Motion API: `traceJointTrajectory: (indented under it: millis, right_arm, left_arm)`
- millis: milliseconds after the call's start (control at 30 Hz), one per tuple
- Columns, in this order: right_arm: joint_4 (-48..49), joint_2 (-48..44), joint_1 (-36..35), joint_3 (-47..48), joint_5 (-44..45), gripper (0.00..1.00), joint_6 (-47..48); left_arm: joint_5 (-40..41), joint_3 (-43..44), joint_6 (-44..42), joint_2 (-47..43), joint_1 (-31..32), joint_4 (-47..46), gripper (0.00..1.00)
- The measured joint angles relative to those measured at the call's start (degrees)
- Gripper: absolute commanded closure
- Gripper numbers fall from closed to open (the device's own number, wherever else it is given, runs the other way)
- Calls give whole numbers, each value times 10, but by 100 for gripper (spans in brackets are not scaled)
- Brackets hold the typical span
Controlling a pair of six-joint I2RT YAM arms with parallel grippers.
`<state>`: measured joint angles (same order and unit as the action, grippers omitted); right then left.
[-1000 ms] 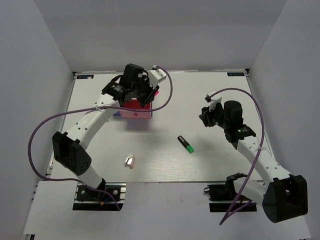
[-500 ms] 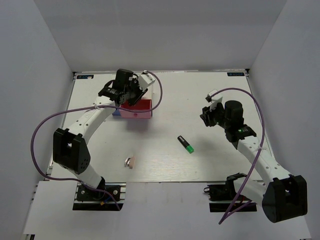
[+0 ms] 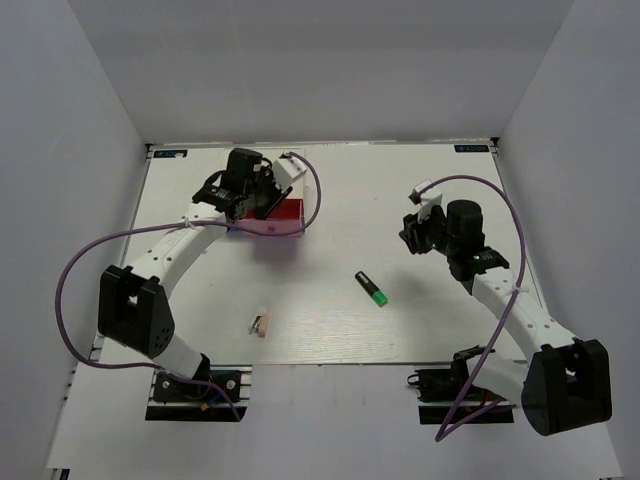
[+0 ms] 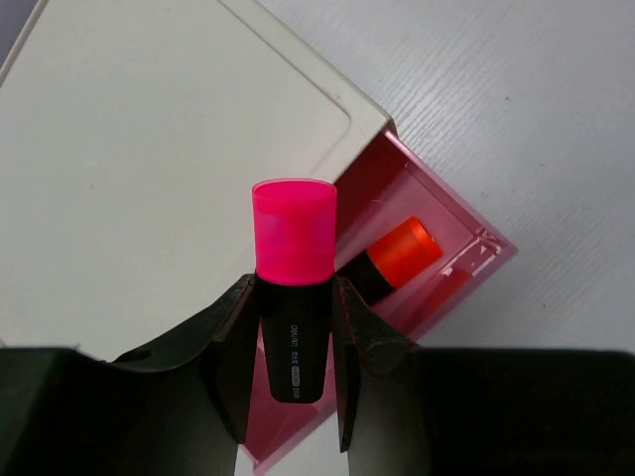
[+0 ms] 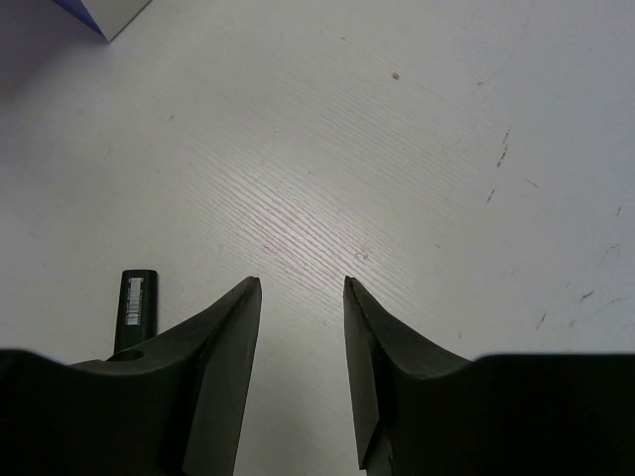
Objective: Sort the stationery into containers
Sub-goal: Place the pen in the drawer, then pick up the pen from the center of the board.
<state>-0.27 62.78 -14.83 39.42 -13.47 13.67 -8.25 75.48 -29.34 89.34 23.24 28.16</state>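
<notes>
Pink-capped highlighter (image 4: 294, 297) sits clamped in left gripper (image 4: 293, 283).

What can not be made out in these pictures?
Top view: the left arm covers the box, except its pink drawer.
Top view: the small piece, too small to name.
Left wrist view: the left gripper and pink highlighter hide part of the orange highlighter.
Right wrist view: the right gripper cuts off the black barrel; cap unseen.

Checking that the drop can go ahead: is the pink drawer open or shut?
Open. The pink drawer stands pulled out from the white-topped box, and an orange-capped highlighter lies inside it.
</notes>
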Motion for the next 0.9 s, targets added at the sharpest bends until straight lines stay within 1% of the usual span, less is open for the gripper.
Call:
traceJointTrajectory:
  millis: [33,167,200,233,267,333,400,500,533,600,700,767,833,900]
  right_arm:
    - [0,3,0,0,-1,55,0]
    - [0,12,2,0,-5,55,0]
    - [0,14,2,0,-6,55,0]
    - [0,14,2,0,-7,55,0]
    - [0,15,2,0,-8,53,0]
    - [0,15,2,0,-12,47,1]
    - [-1,15,2,0,-23,42,6]
    - [-9,15,2,1,-59,41,31]
    - [-18,15,1,2,-76,39,39]
    - [-42,17,-2,4,-120,39,62]
    - [-80,50,-17,26,-163,38,87]
    - [-104,84,-33,41,-174,33,97]
    - [-120,111,-51,47,-178,32,101]
    - [-133,131,-70,47,-174,32,99]
  left_arm:
    - [0,-8,1,-8,0,0,52]
    - [3,-29,6,-38,0,-5,31]
    - [4,-30,9,-43,0,-7,20]
    - [6,-30,9,-47,0,-11,13]
    - [8,-30,9,-50,0,-15,8]
    - [16,-30,16,-56,0,-22,6]
    - [20,-30,19,-59,0,-32,2]
    - [37,-27,33,-61,0,-45,0]
    - [44,-25,41,-61,0,-50,0]
    - [56,-20,64,-64,0,-61,0]
    - [76,-12,125,-80,0,-67,0]
    - [90,-11,183,-102,0,-59,0]
    - [103,-14,252,-132,0,-48,0]
    - [112,-41,325,-175,0,-47,0]
